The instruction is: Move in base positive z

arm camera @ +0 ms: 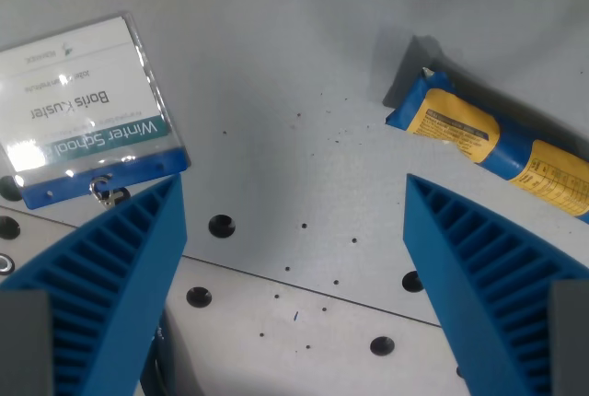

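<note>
1. Blue ribbed fingers (120, 276) frame the lower corners of the wrist view, and the gripper (294, 295) stands wide apart with nothing between its fingers.

2. Taking the gripper as landmark: below it lies the grey perforated table (304, 166), with bare surface and a few bolt holes showing in the gap.

3. Progress is hard to judge, since the task is a plain upward lift of the arm along base z and one picture shows no motion. The table looks fairly close under the fingertips, so I judge that most of the rise is still to do.

4. The task has no object of its own; the thing to move is the gripper itself, which hangs over the table between two loose items.

5. Toward the wrist view's left of the gripper, a name badge (87, 101) in a clear holder lies flat, its lower edge near the left finger.

6. Toward the wrist view's right, a blue and yellow wrapped snack bar (488, 138) lies flat, just beyond the right finger.

7. Containers: none in view apart from the badge holder, which holds a printed card, and the sealed wrapper.
</note>
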You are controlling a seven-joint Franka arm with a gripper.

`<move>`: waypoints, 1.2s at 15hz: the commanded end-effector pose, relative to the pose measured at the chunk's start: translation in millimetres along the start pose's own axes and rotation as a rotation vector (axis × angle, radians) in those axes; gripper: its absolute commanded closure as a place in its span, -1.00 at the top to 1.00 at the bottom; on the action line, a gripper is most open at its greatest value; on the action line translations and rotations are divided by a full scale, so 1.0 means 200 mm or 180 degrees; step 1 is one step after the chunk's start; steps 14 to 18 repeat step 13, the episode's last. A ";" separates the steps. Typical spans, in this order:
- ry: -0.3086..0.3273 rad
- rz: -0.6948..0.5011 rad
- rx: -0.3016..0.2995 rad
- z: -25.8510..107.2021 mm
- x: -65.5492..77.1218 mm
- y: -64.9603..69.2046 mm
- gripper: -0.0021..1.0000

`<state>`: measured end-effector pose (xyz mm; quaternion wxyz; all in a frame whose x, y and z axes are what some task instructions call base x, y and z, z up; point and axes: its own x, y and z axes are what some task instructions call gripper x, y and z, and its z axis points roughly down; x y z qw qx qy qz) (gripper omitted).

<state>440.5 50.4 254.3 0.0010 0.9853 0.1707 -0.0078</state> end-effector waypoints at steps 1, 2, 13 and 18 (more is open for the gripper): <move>0.0015 0.0000 -0.0004 -0.03 0.00 0.00 1.00; 0.0015 0.0000 -0.0004 -0.06 0.00 0.00 1.00; 0.0015 0.0000 -0.0004 -0.33 0.00 0.00 1.00; 0.0015 0.0000 -0.0004 -0.33 0.00 0.00 1.00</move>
